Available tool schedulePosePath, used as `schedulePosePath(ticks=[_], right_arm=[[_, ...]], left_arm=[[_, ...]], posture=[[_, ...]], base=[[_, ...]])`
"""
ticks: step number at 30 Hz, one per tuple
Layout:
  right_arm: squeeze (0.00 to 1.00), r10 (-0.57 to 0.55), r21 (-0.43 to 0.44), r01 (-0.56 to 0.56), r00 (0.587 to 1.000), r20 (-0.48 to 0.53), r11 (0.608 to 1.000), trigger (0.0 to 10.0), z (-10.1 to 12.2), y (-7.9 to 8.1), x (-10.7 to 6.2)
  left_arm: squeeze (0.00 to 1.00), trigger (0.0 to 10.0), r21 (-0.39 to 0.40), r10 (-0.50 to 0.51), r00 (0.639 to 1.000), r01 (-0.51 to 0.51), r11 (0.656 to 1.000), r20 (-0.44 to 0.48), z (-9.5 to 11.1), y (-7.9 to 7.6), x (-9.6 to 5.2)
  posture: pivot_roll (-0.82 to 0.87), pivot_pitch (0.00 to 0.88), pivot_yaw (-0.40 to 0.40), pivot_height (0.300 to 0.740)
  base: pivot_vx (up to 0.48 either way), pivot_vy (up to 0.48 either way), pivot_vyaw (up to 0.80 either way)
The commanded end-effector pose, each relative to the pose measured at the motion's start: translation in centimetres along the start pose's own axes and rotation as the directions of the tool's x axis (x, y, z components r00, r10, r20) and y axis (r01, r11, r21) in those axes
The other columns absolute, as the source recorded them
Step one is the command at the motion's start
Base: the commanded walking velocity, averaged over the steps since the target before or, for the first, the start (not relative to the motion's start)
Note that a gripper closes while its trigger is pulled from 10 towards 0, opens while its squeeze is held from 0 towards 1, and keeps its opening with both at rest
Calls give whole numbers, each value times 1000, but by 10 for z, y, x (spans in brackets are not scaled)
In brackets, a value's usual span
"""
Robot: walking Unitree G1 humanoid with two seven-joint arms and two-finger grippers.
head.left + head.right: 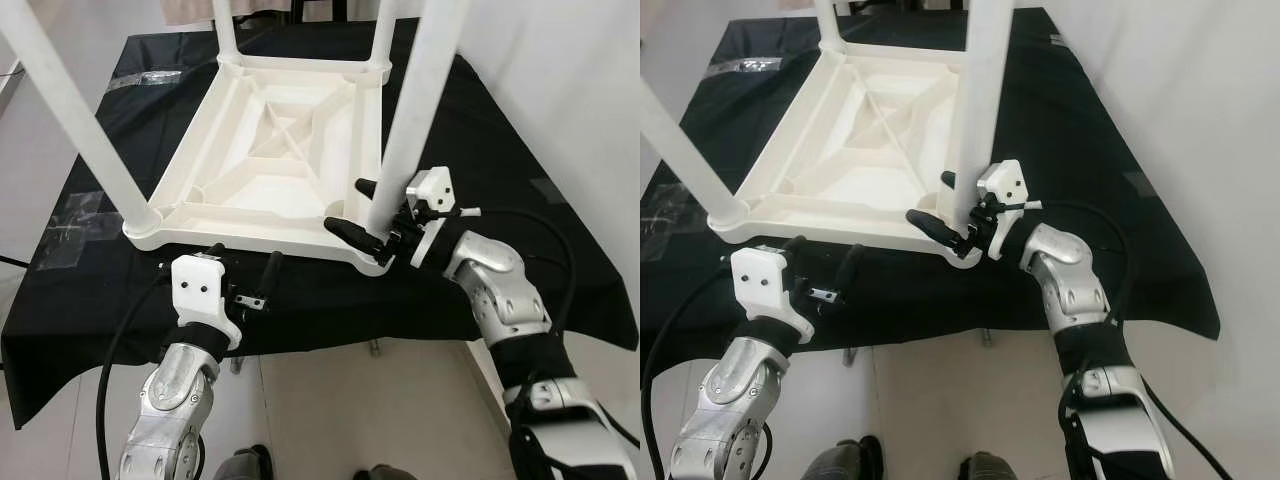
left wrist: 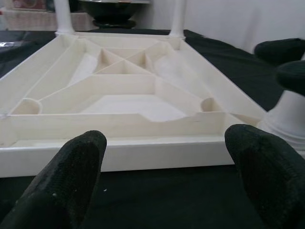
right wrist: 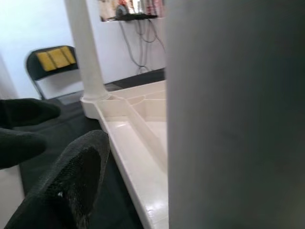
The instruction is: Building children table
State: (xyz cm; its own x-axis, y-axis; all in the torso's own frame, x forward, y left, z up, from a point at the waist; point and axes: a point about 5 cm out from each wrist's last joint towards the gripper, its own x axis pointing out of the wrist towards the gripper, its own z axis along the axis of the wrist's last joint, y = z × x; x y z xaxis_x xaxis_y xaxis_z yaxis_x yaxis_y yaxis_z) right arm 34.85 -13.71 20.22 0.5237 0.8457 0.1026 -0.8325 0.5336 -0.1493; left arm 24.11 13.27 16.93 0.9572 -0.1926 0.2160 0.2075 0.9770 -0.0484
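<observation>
At the near edge of the black-draped worktop (image 1: 560, 270): left tool (image 1: 240, 275), fingers spread and empty, just short of the near rim of the inverted white children table (image 1: 270, 170), aimed across its ribbed underside. Right tool (image 1: 372, 215), fingers set either side of the near right leg (image 1: 415, 110) at its base; whether they press it cannot be told. Status, by judgement: all four legs stand in their corner sockets, so assembly looks nearly done; remaining work is likely firming the near right leg and turning the table upright. Near left leg (image 1: 70, 105) leans outward. Far legs at the back corners. Clearance: table's near right corner lies close to the worktop's front edge, little margin there; cloth bare to the right, pale tape on the left.
</observation>
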Motion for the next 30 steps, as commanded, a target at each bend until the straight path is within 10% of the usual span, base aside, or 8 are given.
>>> schedulePosePath(ticks=[1, 9, 16, 18, 20, 21, 22, 30], right_arm=[[0, 58, 30, -58, 998, 14, 998, 0, -4, 6, 6], [0, 74, 53, -75, 997, 21, 996, 0, -8, 6, 5], [0, -200, 36, 201, 979, -30, 979, 0, -27, 6, -13], [0, -288, 39, 291, 956, -63, 956, 0, -34, 12, -17], [0, -604, -57, 612, 755, -255, 789, 0, -60, 30, -40], [0, -604, -57, 612, 755, -255, 789, 0, -60, 30, -40], [0, -680, -91, 693, 660, -319, 715, 0, -67, 39, -52], [0, -656, -93, 665, 686, -315, 741, 0, -65, 54, -41]], left_arm=[[0, 10000, 25, -3, 1000, 4, 1000, -30, -4, 0, -4], [0, 10000, 27, 1, 1000, 0, 1000, -31, -4, 1, -4], [0, 10000, 28, 10, 999, -8, 1000, -38, -6, 2, -4], [0, 10000, 29, 10, 999, -9, 1000, -41, -6, 3, -5], [0, 10000, 30, 7, 999, -5, 1000, -48, -7, 3, -6], [0, 10000, 30, 7, 999, -5, 1000, -48, -7, 3, -6], [0, 10000, 30, 4, 999, -3, 1000, -51, -7, 3, -7], [0, 10000, 7, -14, 997, 15, 1000, -78, -13, 0, -11]], posture=[[73, 182, -68, 740], [71, 186, -67, 740], [48, 191, -70, 740], [47, 191, -70, 740], [42, 201, -62, 740], [42, 201, -62, 740], [42, 201, -62, 740], [38, 207, -80, 740]], base=[[0, 0, 0], [0, 0, 0], [0, 0, 0], [0, 0, 0], [0, 0, 0], [0, 0, 0], [0, 0, 0], [0, 0, 0]])
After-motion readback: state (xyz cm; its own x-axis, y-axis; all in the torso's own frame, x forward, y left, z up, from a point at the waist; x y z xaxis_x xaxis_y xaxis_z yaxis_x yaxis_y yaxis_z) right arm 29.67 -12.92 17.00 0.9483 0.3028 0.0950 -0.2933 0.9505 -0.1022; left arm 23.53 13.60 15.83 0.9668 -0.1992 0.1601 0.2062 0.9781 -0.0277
